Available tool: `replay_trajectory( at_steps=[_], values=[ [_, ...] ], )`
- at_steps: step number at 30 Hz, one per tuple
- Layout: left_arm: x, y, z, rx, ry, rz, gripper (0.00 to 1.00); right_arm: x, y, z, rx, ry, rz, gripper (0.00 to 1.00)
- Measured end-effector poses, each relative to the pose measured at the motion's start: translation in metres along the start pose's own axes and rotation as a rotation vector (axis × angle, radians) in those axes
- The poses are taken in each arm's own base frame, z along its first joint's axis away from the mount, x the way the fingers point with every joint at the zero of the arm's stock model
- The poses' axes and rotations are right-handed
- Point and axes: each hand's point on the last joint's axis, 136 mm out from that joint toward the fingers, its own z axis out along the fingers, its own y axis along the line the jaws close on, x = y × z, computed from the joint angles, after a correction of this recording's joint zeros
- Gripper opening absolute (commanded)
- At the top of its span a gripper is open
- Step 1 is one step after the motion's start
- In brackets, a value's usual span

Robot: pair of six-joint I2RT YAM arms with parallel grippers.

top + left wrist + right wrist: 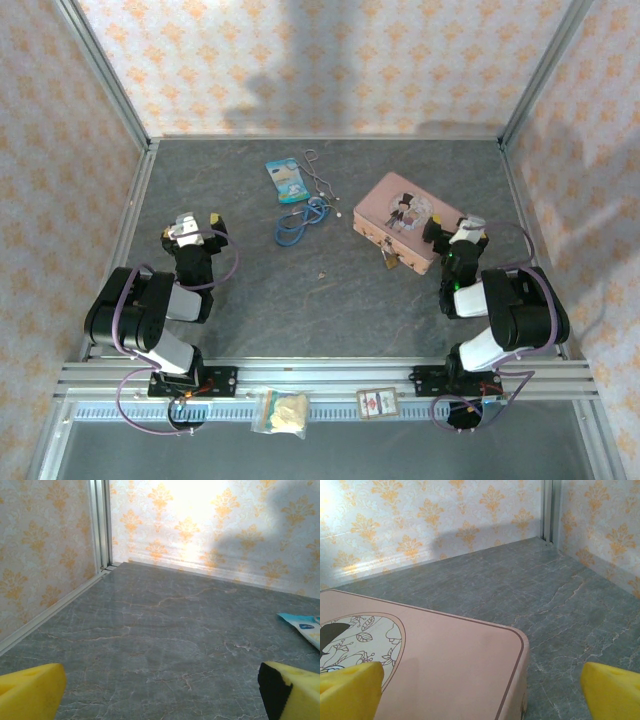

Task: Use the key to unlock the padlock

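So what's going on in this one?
Nothing is held yet. The right arm hovers with open jaws above a corner of the pink tin; the brass padlock sits at the tin's near edge. The left arm has its jaws open over the table. A blue cord lies left of the tin, untouched.

The tin box (405, 222) lies on the desk (250, 300), right of centre and set askew to its edges. The padlock (392, 260) sits against the tin's near side. A cord (298, 224) lies on the desk left of the tin. Behind the cord is a flat packet (287, 182), and a thin chain (318, 172) is just right of the packet. The right claw (462, 228) hangs over the tin's right end. The left claw (198, 222) is well left of the cord, near the desk's left edge. On the front rail (130, 375), between the arm bases, a small bag (282, 411) lies left of a card (378, 403).
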Motion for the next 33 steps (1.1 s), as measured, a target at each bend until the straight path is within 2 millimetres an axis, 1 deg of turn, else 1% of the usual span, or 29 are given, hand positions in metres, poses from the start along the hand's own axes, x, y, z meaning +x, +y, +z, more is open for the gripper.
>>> replay_trajectory(
  at_steps=[9, 11, 13, 15, 18, 21, 23, 25, 26, 28, 30, 33],
  values=[
    [0.0, -0.001, 0.0, 0.003, 0.0, 0.0, 0.99, 0.0, 0.002, -0.001, -0.001, 0.006, -0.007, 1.0],
    [0.0, 0.0, -0.001, -0.007, -0.001, 0.002, 0.99, -0.006, 0.006, -0.001, 0.0, 0.008, -0.017, 1.0],
    [-0.003, -0.001, -0.003, -0.018, -0.01, 0.007, 0.99, -0.022, 0.015, 0.001, 0.001, -0.006, -0.018, 1.0],
    [-0.011, -0.002, -0.006, -0.03, -0.023, 0.012, 0.99, -0.044, 0.021, 0.004, 0.015, -0.025, 0.008, 1.0],
    [-0.034, -0.01, -0.009, -0.029, -0.044, 0.007, 0.99, -0.078, 0.024, 0.005, 0.05, -0.04, 0.101, 1.0],
    [-0.065, -0.023, -0.005, -0.016, -0.057, -0.058, 0.99, -0.097, 0.025, 0.004, 0.084, 0.005, 0.197, 1.0],
    [-0.081, -0.031, -0.001, 0.009, -0.048, -0.124, 0.99, -0.097, 0.025, 0.003, 0.109, 0.066, 0.238, 1.0],
    [-0.086, -0.039, 0.0, 0.046, -0.023, -0.196, 0.99, -0.088, 0.024, 0.001, 0.133, 0.145, 0.257, 1.0],
    [-0.083, -0.044, -0.001, 0.071, 0.001, -0.24, 0.99, -0.081, 0.024, -0.001, 0.138, 0.191, 0.264, 1.0],
    [-0.071, -0.055, -0.002, 0.12, 0.061, -0.308, 0.99, -0.065, 0.025, -0.008, 0.132, 0.278, 0.277, 1.0],
    [-0.053, -0.073, -0.005, 0.189, 0.141, -0.379, 0.99, -0.047, 0.028, -0.015, 0.119, 0.366, 0.294, 1.0],
    [-0.035, -0.1, -0.014, 0.281, 0.237, -0.437, 0.99, -0.03, 0.027, -0.022, 0.121, 0.452, 0.314, 1.0]
  ],
)
